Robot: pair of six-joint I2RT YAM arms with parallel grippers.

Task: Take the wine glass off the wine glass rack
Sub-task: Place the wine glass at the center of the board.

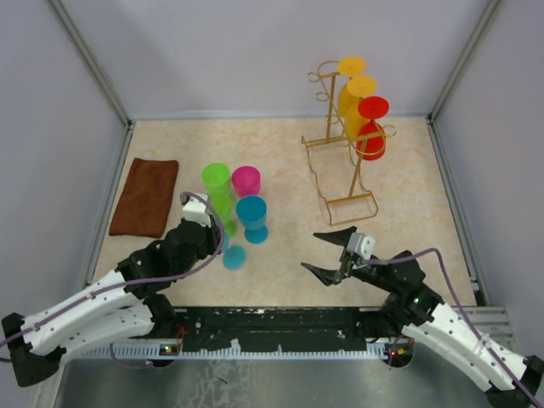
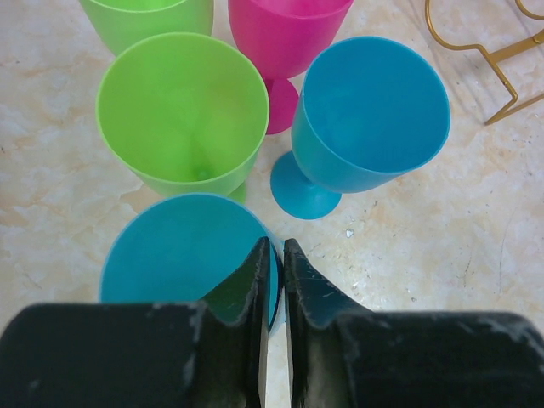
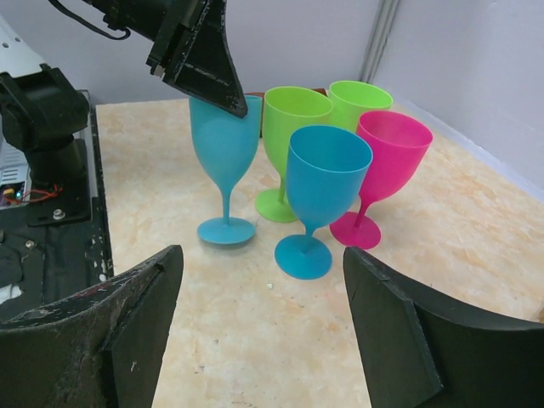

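The golden wire wine glass rack [image 1: 340,161] stands at the back right with two yellow wine glasses [image 1: 357,85] and one red one [image 1: 372,127] hanging on it. A blue wine glass [image 2: 178,246] [image 3: 223,136] is held tilted at the front of a group of glasses. My left gripper [image 2: 275,246] [image 1: 223,240] straddles its rim, one finger inside the bowl and one outside, with a thin gap showing beside the rim. My right gripper [image 3: 262,252] [image 1: 310,250] hangs open and empty over bare table, facing the group.
Behind the blue glass stand a second blue glass [image 1: 252,210] [image 2: 374,110], two green ones [image 1: 216,176] [image 2: 183,115] and a pink one [image 1: 246,180] [image 2: 285,34]. A brown cloth [image 1: 146,195] lies at the left. Grey walls close off three sides.
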